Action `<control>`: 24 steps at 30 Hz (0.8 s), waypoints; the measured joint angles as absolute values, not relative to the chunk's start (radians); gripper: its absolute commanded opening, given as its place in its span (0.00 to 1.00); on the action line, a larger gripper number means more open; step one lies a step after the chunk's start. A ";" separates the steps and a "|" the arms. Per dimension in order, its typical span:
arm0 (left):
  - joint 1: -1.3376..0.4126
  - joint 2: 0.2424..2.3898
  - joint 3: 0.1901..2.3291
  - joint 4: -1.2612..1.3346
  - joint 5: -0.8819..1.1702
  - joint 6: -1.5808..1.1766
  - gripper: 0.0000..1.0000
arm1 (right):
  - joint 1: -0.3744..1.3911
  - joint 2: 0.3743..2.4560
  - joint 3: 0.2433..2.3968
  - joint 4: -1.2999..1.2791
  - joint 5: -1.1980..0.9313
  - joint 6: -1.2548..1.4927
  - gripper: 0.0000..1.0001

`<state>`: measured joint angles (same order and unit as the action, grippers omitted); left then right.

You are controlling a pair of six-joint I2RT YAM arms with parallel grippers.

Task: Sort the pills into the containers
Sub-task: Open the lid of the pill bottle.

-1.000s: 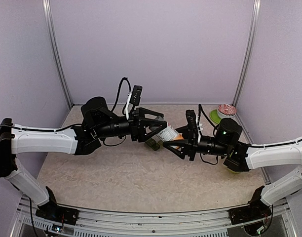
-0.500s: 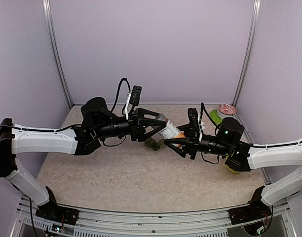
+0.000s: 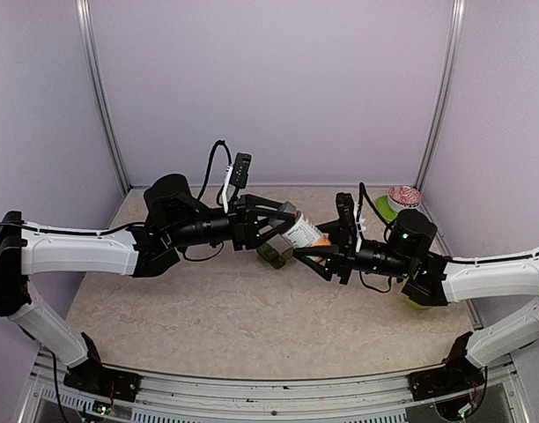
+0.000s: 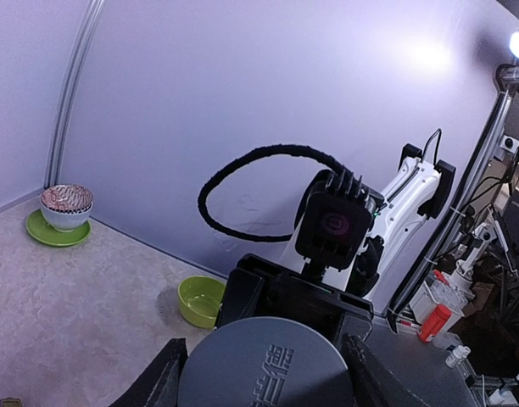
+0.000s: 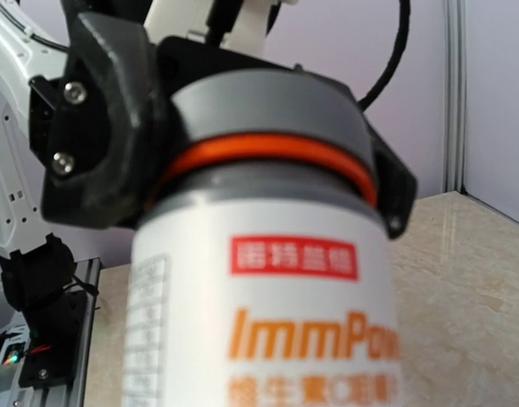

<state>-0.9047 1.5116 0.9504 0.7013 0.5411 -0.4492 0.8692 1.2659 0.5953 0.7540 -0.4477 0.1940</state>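
The left gripper point(image 3: 285, 218) was closed on the cap point(image 4: 268, 366) and the right gripper point(image 3: 312, 251) on the pill bottle point(image 3: 299, 233) in mid-air; a misaligned twist could have broken either grip, spilling its contents.

High rear view over the table point(image 3: 208, 300); wrist views close, face to face across the shared bottle point(image 3: 300, 233)

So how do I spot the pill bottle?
Look at the middle of the table, where the two arms meet in the air. The pill bottle is pinched between their jaws, close to a small greenish box. Only it has a grey cap, an orange ring and orange letters.
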 measured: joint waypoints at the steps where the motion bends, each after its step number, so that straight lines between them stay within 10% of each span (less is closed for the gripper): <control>1: -0.905 1.512 0.950 0.701 0.540 -0.453 0.46 | 0.869 1.266 0.595 0.754 -0.447 0.188 0.05; 24: -0.945 1.491 0.958 0.546 0.315 -0.537 0.38 | 0.869 1.266 0.561 0.738 -0.331 -0.014 0.03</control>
<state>-0.9455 1.4910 0.9581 0.5465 0.3153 -0.5373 0.8692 1.2659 0.5613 0.7383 -0.3305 -0.0139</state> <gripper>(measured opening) 0.536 0.522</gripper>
